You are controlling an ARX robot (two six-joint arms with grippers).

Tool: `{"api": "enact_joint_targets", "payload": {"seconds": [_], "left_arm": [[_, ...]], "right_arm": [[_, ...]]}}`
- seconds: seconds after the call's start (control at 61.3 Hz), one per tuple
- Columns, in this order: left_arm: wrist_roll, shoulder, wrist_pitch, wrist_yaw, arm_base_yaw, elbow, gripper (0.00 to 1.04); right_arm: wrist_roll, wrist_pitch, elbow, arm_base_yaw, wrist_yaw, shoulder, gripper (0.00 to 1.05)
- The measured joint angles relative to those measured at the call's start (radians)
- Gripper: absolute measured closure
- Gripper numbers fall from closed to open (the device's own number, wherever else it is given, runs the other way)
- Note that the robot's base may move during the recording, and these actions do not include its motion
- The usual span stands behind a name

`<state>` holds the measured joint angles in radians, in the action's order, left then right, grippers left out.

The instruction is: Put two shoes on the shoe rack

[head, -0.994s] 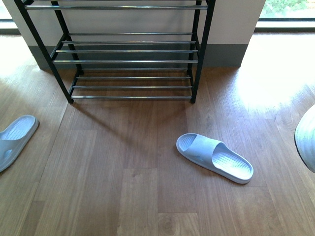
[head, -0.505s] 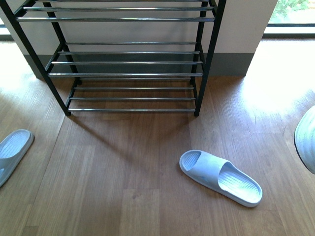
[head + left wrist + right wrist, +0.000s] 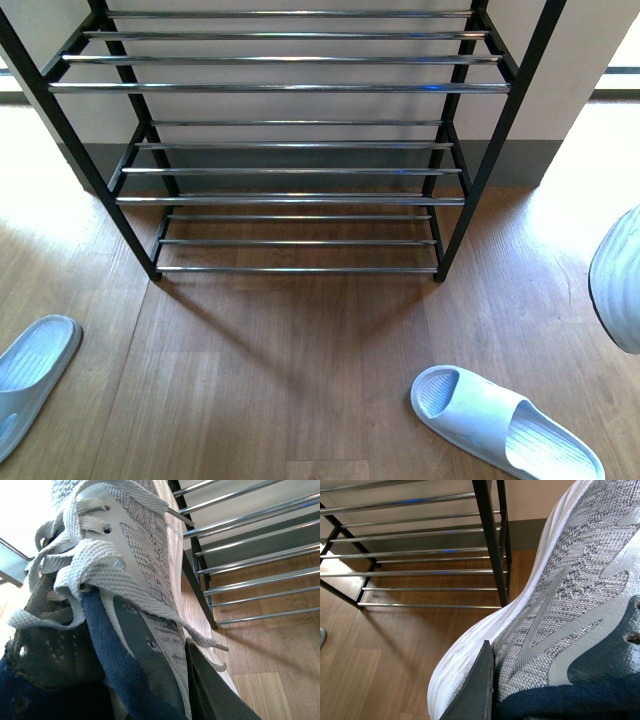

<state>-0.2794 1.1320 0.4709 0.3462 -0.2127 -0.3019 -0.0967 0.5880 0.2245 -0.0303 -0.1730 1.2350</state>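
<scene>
The shoe rack (image 3: 290,88), black frame with silver rods, stands ahead against the wall, its tiers empty. It also shows in the left wrist view (image 3: 240,525) and the right wrist view (image 3: 420,535). My left gripper (image 3: 175,680) is shut on a grey sneaker (image 3: 135,550) with pale laces and a navy lining, held above the floor. My right gripper (image 3: 492,690) is shut on the other grey sneaker (image 3: 570,600), white-soled; its toe shows at the right edge of the front view (image 3: 618,280).
A pale blue slipper (image 3: 505,425) lies on the wood floor at front right, another (image 3: 28,375) at the left edge. A wall with a grey skirting (image 3: 300,160) stands behind the rack.
The rack has come closer and larger in the front view. Both slippers have slid down in the frame. The sneaker toe stays at the right edge.
</scene>
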Motion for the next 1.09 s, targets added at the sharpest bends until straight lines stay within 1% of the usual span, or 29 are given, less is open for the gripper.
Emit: {"api": "enact_joint_targets", "payload": {"seconds": [1.092], "left_arm": [[-0.001, 0.0, 0.0, -0.006, -0.002, 0.0, 1.03]], "right_arm": [[0.0, 0.0, -0.002, 0.002, 0.011, 0.0, 1.03]]}}
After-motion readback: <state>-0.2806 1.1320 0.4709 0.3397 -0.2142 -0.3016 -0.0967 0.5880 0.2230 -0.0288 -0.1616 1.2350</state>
